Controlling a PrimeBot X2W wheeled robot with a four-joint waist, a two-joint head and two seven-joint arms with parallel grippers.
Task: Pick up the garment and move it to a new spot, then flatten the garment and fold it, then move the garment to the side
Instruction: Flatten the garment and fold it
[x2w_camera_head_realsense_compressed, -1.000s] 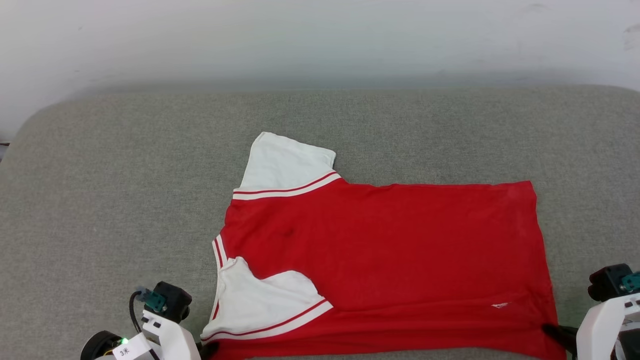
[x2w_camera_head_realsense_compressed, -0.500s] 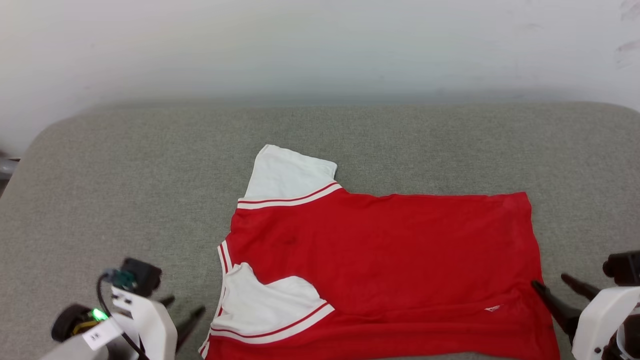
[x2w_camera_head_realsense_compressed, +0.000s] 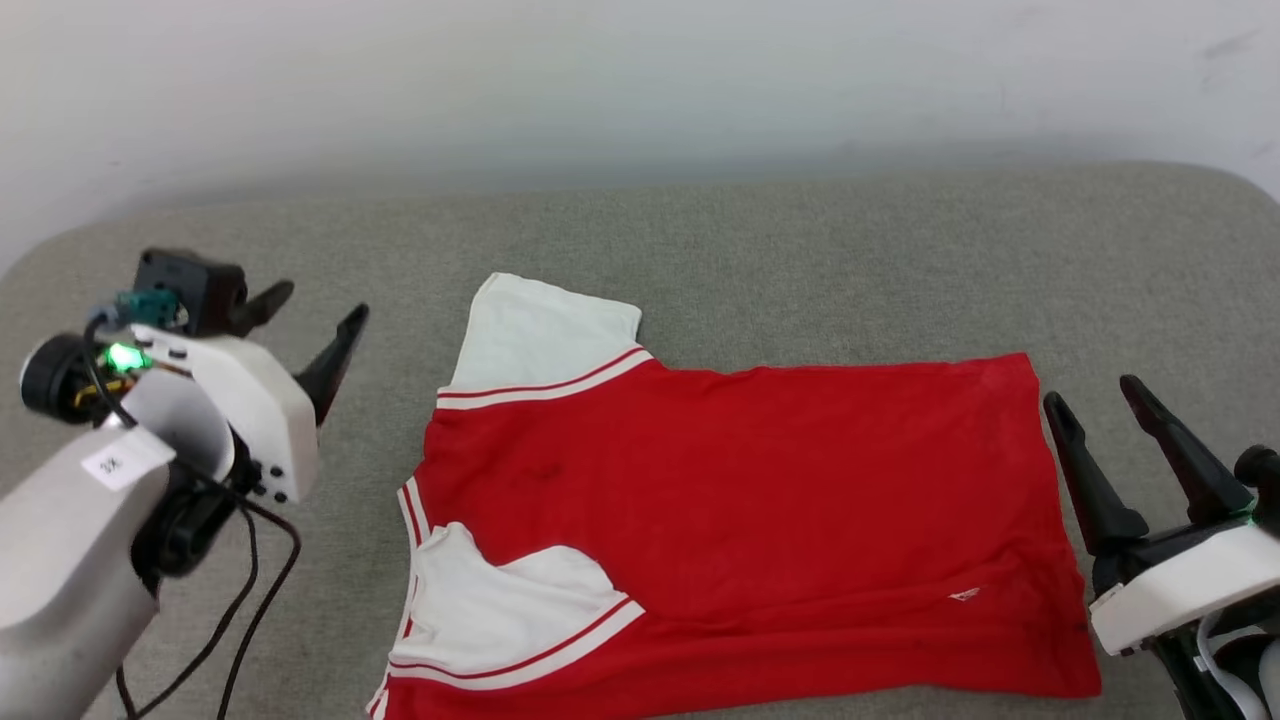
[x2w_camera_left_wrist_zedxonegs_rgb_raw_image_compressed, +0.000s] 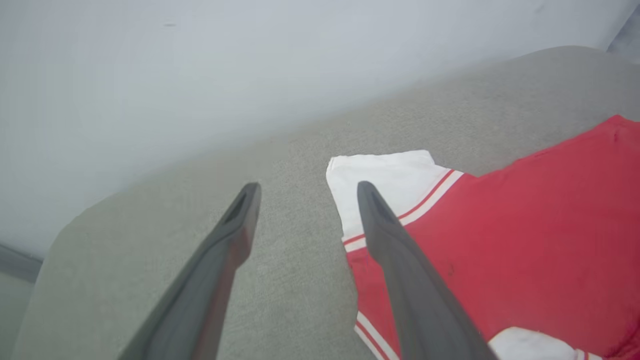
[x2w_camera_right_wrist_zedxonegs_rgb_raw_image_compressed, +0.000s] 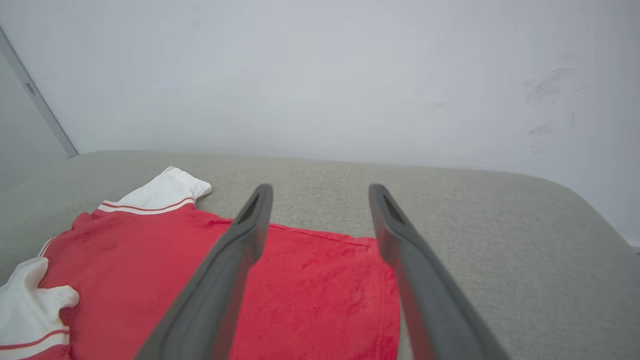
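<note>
With your left gripper (x2w_camera_head_realsense_compressed: 320, 300) and right gripper (x2w_camera_head_realsense_compressed: 1092, 392) open and empty beside the red T-shirt (x2w_camera_head_realsense_compressed: 740, 480) on the grey cushion (x2w_camera_head_realsense_compressed: 800, 260), its flipped-over white sleeve (x2w_camera_head_realsense_compressed: 510, 600) at 7 o'clock could bunch up when you fold.

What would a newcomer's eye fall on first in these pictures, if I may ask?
The bright red T-shirt with white sleeves catches the eye first, spread flat in the middle of the grey padded surface, its near sleeve folded in over the red body. Next come the open left gripper off the shirt's sleeve end and the open right gripper beside its hem, neither holding the cloth.
</note>
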